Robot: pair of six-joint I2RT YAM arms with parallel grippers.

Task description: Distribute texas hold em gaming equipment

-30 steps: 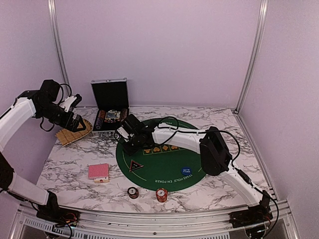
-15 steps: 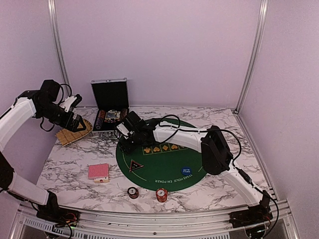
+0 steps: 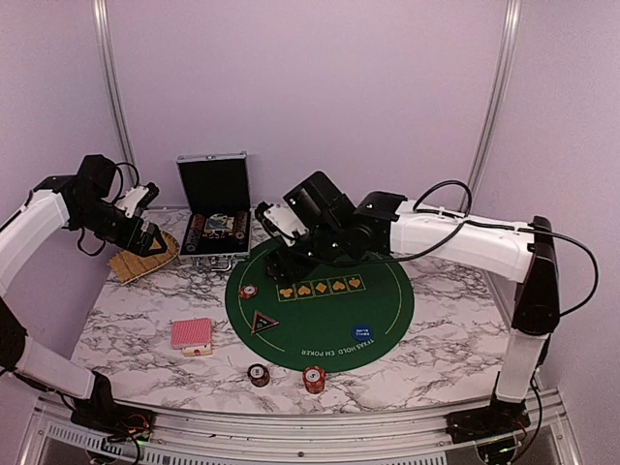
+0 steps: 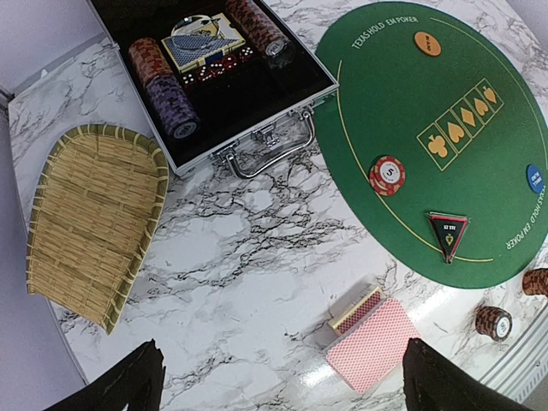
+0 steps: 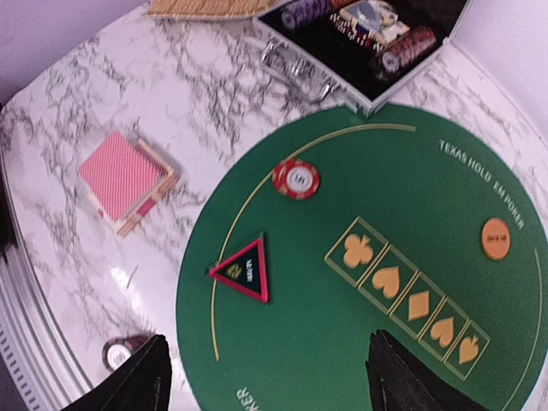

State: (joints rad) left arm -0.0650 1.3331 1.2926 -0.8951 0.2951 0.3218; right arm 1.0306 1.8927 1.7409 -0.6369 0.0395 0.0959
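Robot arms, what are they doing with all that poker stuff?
They are laying out a poker game. The right gripper hangs open and empty above the green mat, where a red-white chip lies near the edge. The left gripper is open too, holding nothing, up near the bamboo tray beside the open case. The red cards and two more chips sit on the marble nearer the front.

free over bare table [image 3: 455, 320] right of mat [image 3: 334, 308], and over mat's right half bar a blue button [image 3: 362, 331]. blocked far left by open case [image 3: 214, 208], lid upright, tray [image 3: 143, 257] just beside. overhung at tray by left arm [image 3: 48, 208]. clear lane on table between tray and cards [image 3: 192, 334]. cluttered in front: cards, dark chip [image 3: 259, 375], red chip [image 3: 314, 379], with gaps between. crowded on mat's left by striped chip [image 3: 250, 292] and triangle [image 3: 262, 323]. barred above mat's far edge by right arm [image 3: 436, 228].
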